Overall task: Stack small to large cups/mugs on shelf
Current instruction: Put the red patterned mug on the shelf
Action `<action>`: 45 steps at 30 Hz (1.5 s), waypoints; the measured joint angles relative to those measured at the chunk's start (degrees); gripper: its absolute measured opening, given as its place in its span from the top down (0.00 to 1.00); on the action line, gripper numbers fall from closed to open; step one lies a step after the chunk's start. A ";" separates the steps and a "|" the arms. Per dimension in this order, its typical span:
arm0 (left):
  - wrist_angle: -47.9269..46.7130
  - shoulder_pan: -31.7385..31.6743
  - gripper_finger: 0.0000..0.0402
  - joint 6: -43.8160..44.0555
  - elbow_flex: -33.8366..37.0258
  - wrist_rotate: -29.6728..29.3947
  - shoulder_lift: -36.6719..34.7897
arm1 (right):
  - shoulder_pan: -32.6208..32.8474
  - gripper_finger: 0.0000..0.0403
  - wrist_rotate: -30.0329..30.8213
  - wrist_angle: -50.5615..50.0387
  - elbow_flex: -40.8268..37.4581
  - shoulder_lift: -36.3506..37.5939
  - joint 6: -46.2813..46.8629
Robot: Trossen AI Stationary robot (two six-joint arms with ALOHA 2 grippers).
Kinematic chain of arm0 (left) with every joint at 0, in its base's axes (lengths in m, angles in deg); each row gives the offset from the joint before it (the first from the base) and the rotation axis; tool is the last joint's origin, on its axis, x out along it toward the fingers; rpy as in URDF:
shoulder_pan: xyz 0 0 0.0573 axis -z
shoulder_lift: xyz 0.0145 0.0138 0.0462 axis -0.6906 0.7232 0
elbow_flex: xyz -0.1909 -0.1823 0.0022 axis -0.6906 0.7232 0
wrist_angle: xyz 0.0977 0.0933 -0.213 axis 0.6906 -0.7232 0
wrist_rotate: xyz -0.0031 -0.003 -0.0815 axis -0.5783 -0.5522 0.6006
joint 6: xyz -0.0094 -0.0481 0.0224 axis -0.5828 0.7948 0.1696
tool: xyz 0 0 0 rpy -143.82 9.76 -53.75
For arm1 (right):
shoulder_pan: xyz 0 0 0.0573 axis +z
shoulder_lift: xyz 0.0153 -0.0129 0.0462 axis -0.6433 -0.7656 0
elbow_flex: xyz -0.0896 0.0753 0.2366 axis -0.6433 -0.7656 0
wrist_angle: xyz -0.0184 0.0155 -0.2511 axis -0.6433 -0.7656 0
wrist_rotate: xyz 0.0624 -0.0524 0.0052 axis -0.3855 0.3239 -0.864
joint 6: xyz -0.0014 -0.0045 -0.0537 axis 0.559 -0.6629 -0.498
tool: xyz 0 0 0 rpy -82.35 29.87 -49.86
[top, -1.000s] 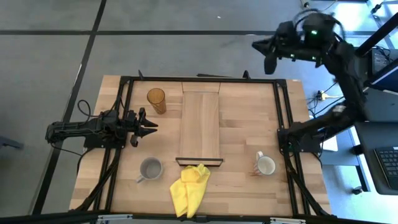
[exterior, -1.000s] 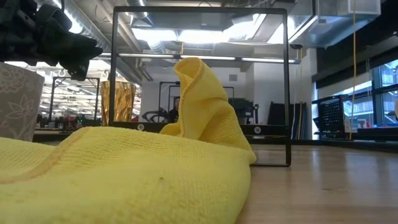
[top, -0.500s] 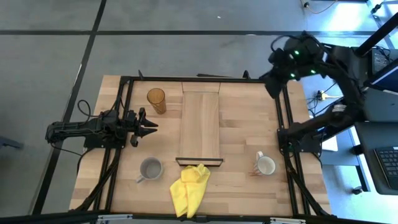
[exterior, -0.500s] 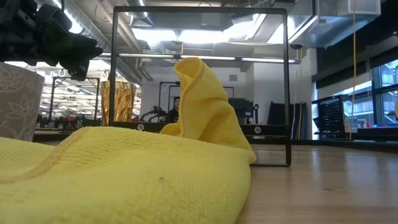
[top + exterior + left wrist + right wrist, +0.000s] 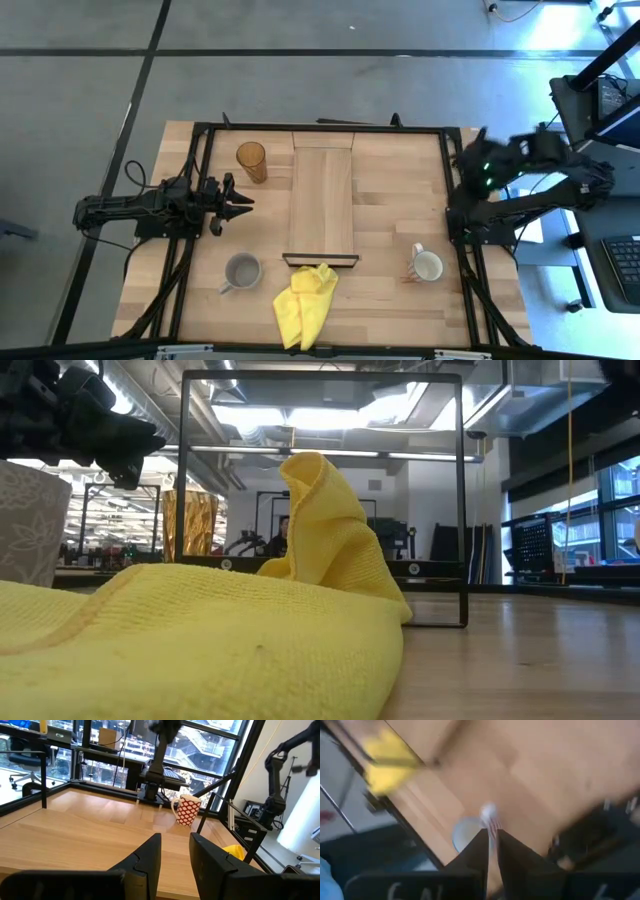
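The amber tumbler [image 5: 251, 160] stands upright near the far edge, left of the shelf [image 5: 322, 200], a pale plank lying along the table's middle. The grey mug [image 5: 242, 270] stands near-left and shows in the low view [image 5: 25, 525]. The white mug [image 5: 428, 265] stands near-right; its red pattern shows in the left wrist view [image 5: 186, 810]. My left gripper [image 5: 240, 203] hovers level between tumbler and grey mug, slightly open [image 5: 175, 852], touching nothing. My right gripper [image 5: 472, 160] is blurred above the table's right edge, with a narrow gap between its fingers [image 5: 493, 847], beyond the white mug [image 5: 470, 832].
A crumpled yellow cloth [image 5: 305, 300] lies at the shelf's near end and fills the low view's foreground [image 5: 200, 640]. A black frame [image 5: 455, 200] runs around the work area. Bare wood lies between the shelf and the white mug.
My right arm has swung down from high beyond the far-right corner and toward the near edge; it is still moving above the table's right edge. The mugs, tumbler, cloth and shelf have stayed in place.
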 joint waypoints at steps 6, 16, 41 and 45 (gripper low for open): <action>0.00 0.00 0.76 0.00 -0.02 0.00 0.01 | 8.13 0.90 -2.95 0.10 -11.56 0.46 3.07; 0.01 0.00 0.76 0.00 -0.02 -0.03 0.00 | 14.82 0.90 -4.20 11.97 -15.14 -9.74 -2.64; 0.00 0.02 0.76 0.00 -0.02 -0.04 0.01 | 26.51 0.61 6.33 13.78 -15.19 -17.68 3.42; 0.02 0.00 0.76 0.00 0.00 -0.04 0.02 | 30.10 0.53 9.57 12.00 -15.44 -19.27 3.68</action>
